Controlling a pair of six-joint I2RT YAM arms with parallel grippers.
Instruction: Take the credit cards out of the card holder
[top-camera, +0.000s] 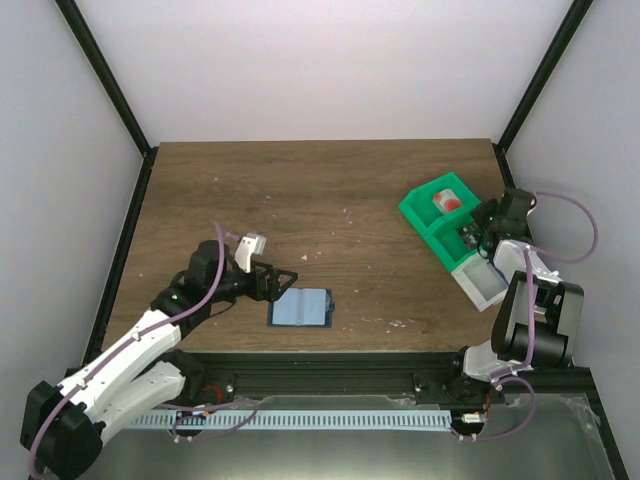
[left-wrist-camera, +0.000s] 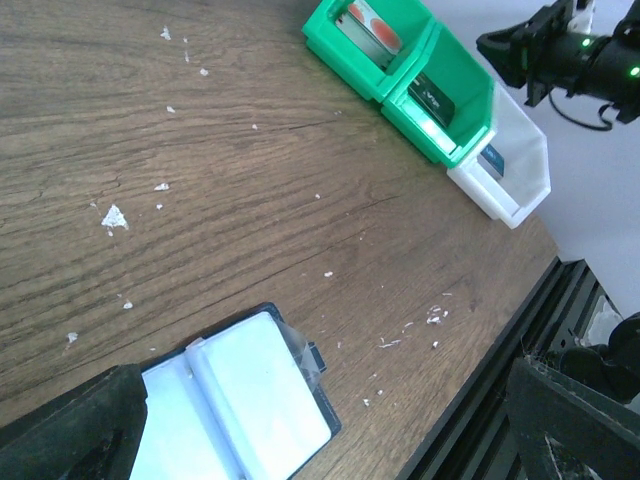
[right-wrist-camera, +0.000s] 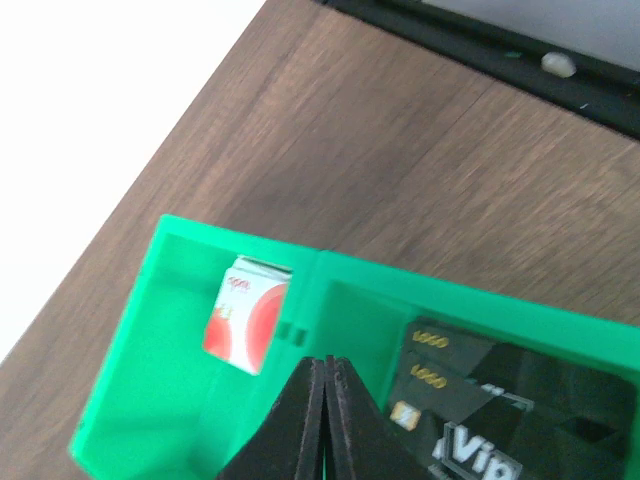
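Observation:
The card holder lies open and flat near the table's front edge, its pale blue-grey panels up; it also shows in the left wrist view. My left gripper is open and empty just left of it, its jaws wide either side of it in the left wrist view. A red-pink card stands in the far green compartment. Dark grey cards lie in the adjacent green compartment. A blue card lies in the white bin. My right gripper is shut and empty above the green bins.
The green bins and the white bin stand in a row at the right edge of the table. Small white crumbs are scattered on the wood. A black rail runs along the front edge.

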